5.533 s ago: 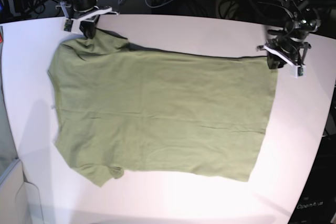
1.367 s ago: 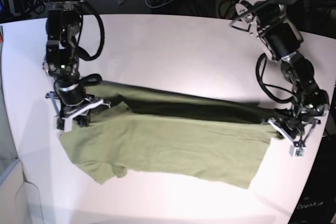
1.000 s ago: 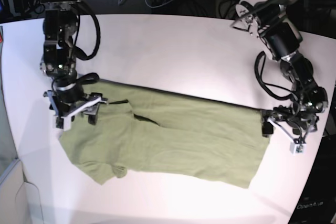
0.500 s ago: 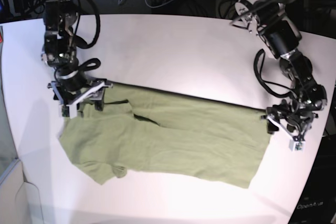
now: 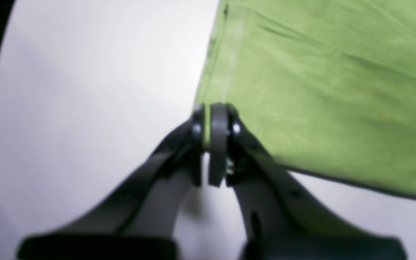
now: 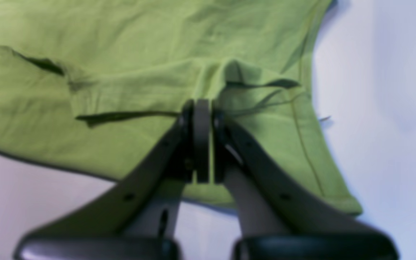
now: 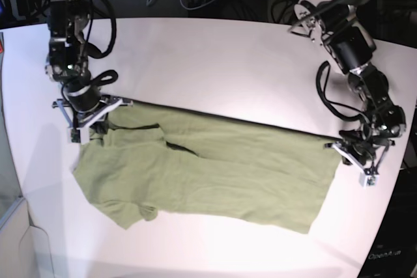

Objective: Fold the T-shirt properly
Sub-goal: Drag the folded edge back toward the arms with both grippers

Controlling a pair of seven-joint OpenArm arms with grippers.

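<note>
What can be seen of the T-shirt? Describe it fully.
The T-shirt is plain olive-green, soft cotton by its look, lying folded lengthwise into a long band on the white table, one sleeve sticking out at the near corner. It is lightly creased. The right gripper is shut on its bunched shoulder end; the left gripper is shut at its hem corner.

Both arms are built from black cylindrical segments with silver metal rings, and loose black cables loop beside them above the white table (image 7: 215, 50). The left gripper (image 5: 211, 144) has two dark grey curved fingers with flat dark pads and small shiny screw heads near the tips. The right gripper (image 6: 199, 141) looks the same; in the base view each carries white brackets.
</note>
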